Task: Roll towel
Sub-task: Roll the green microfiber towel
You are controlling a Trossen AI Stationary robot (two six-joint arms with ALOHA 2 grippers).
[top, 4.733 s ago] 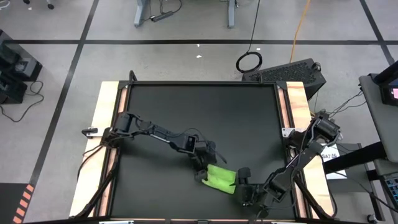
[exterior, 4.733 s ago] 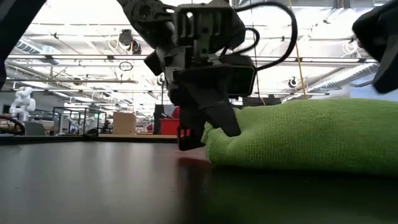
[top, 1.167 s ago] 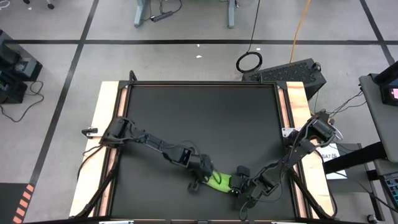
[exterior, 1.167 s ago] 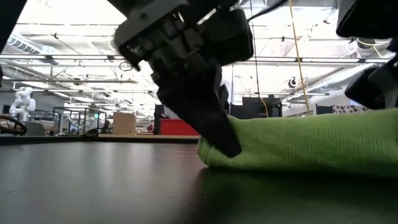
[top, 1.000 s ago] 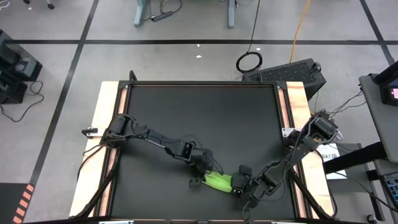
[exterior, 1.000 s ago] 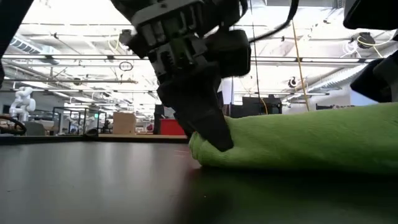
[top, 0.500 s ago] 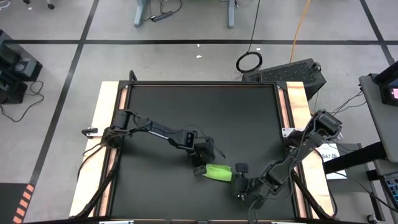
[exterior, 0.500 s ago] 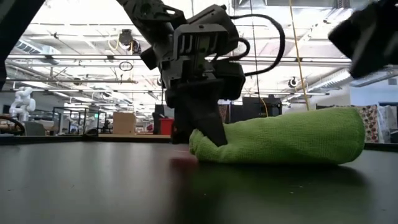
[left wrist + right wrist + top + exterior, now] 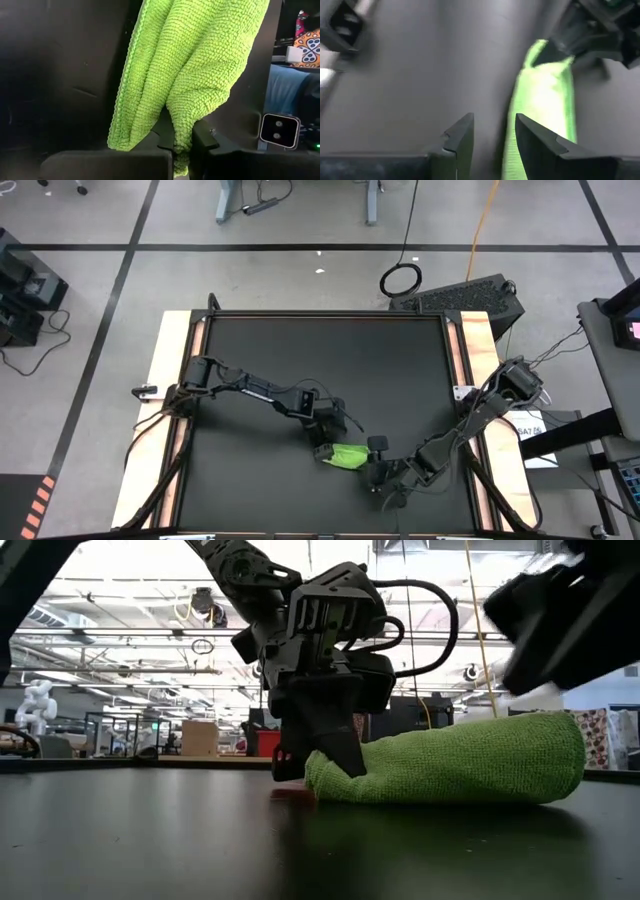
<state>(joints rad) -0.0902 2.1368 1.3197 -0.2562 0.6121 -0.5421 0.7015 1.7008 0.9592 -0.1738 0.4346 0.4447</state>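
Note:
The lime-green towel (image 9: 347,457) lies as a short roll on the black table top (image 9: 330,360), near the front edge and a little right of the middle. It also shows in the low view (image 9: 460,765). My left gripper (image 9: 325,444) stands at the roll's left end, shut on it (image 9: 180,146). My right gripper (image 9: 381,467) is open and empty, just off the roll's right end and raised above the table (image 9: 570,610). In the right wrist view its fingers (image 9: 494,132) stand beside the towel (image 9: 542,95) without touching it. My left gripper pinches a bunched fold of several layers at the towel's left end (image 9: 186,131) between its two fingers. The fingers come from above, slanting down toward the table (image 9: 335,755). The roll lies full length on the table, and its right end (image 9: 570,755) is free.
Pale wooden strips (image 9: 172,380) run along the table's left and right sides (image 9: 480,340). The far half of the black top is bare. The table's near edge is close in front of the towel. A papers-and-cables clutter (image 9: 530,430) sits off the right side.
My left gripper has gone toward the table's far edge, dragging the rolled towel with it along the table. My right gripper has come off the towel's right end and risen. The roll's right end now lies free on the table.

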